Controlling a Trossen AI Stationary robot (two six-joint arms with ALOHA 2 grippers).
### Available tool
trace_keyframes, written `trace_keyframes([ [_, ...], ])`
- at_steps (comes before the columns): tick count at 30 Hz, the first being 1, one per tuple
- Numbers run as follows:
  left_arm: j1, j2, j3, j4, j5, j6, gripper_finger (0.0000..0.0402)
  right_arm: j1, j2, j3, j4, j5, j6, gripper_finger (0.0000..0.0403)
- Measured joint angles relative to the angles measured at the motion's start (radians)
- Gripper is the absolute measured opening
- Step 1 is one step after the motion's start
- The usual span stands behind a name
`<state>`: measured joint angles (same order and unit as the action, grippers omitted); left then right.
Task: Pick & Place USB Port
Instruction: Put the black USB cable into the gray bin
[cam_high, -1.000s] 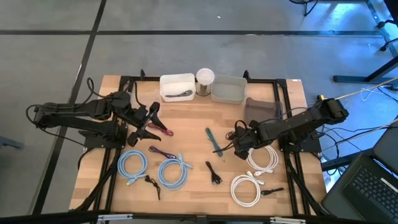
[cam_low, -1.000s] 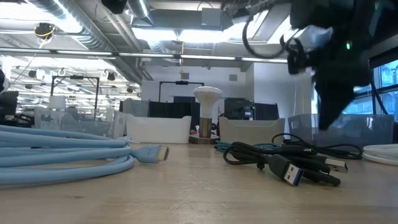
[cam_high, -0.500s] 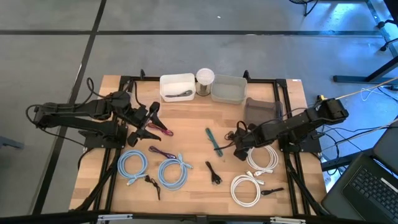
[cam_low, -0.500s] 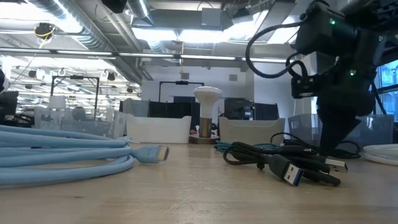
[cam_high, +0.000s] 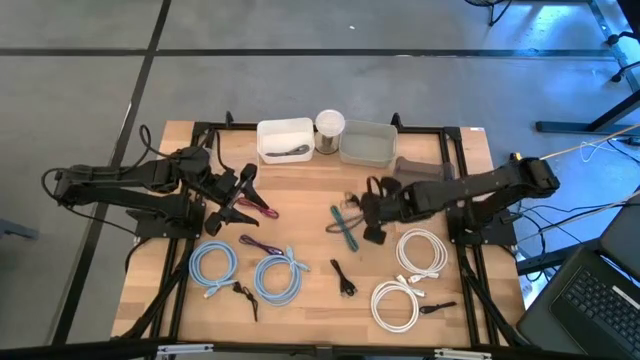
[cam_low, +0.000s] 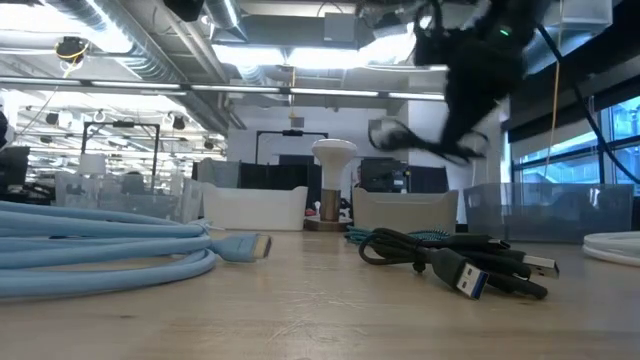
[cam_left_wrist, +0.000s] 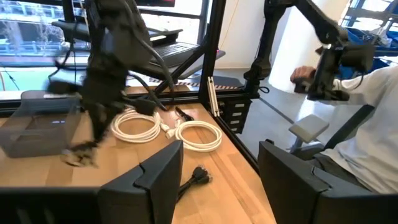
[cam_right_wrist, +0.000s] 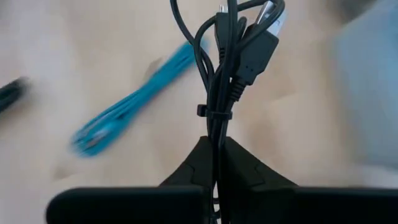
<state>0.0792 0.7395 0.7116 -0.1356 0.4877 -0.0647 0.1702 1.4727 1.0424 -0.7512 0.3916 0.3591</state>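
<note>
My right gripper (cam_high: 368, 208) is over the middle of the table, shut on a bundled black USB cable (cam_high: 352, 204). In the right wrist view the bundle (cam_right_wrist: 217, 74) runs out past the fingers, bound by a tie (cam_right_wrist: 214, 112), with its plugs (cam_right_wrist: 260, 43) at the far end. In the low view the gripper (cam_low: 470, 90) is high above the table with the cable (cam_low: 405, 137) sticking out of it. My left gripper (cam_high: 238, 198) waits open at the table's left, beside a magenta cable (cam_high: 262, 210). My right gripper pinches the bundled strands (cam_right_wrist: 216, 132) between its two fingers, just short of the tie. The fingers lie along the bundle, and the plug end reaches out beyond them. The cable is lifted clear of the table.
A teal cable (cam_high: 342, 228) lies under the right gripper. A white bin (cam_high: 285, 138), a white-capped cylinder (cam_high: 330, 126) and a grey bin (cam_high: 367, 142) stand at the far edge. Blue coils (cam_high: 214, 265), white coils (cam_high: 420, 252) and another black USB cable (cam_low: 460, 262) lie nearer. A person (cam_left_wrist: 373, 124) sits beyond the table.
My right gripper first dipped to the table, then rose and went toward the table's left and far edge. The black USB cable has come up with it, lifted clear of the table.
</note>
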Motion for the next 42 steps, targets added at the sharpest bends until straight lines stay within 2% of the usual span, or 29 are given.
trace_keyframes([
  [3, 0.0, 0.0, 0.0, 0.0, 0.0, 0.0, 0.0198, -0.077, 0.0, 0.085, -0.05, 0.078, -0.107, 0.0014],
  [8, 0.0, 0.0, 0.0, 0.0, 0.0, 0.032, 0.0198, -0.278, 0.0, 0.164, -0.053, 0.095, -0.289, 0.0014],
  [15, 0.0, 0.0, 0.0, 0.0, 0.0, 0.027, 0.0198, -0.581, 0.0, 0.17, -0.045, 0.002, -0.435, 0.0014],
  [20, 0.0, 0.0, 0.0, 0.0, 0.0, 0.027, 0.0198, -0.732, 0.003, 0.17, 0.022, -0.115, -0.478, 0.0014],
  [27, 0.0, 0.0, 0.0, 0.0, 0.0, 0.027, 0.0198, -0.812, 0.096, 0.17, 0.06, -0.231, -0.537, 0.0014],
  [42, 0.0, 0.0, 0.0, 0.0, 0.002, 0.026, 0.0198, -0.815, 0.44, 0.17, 0.133, -0.234, -0.584, 0.0014],
])
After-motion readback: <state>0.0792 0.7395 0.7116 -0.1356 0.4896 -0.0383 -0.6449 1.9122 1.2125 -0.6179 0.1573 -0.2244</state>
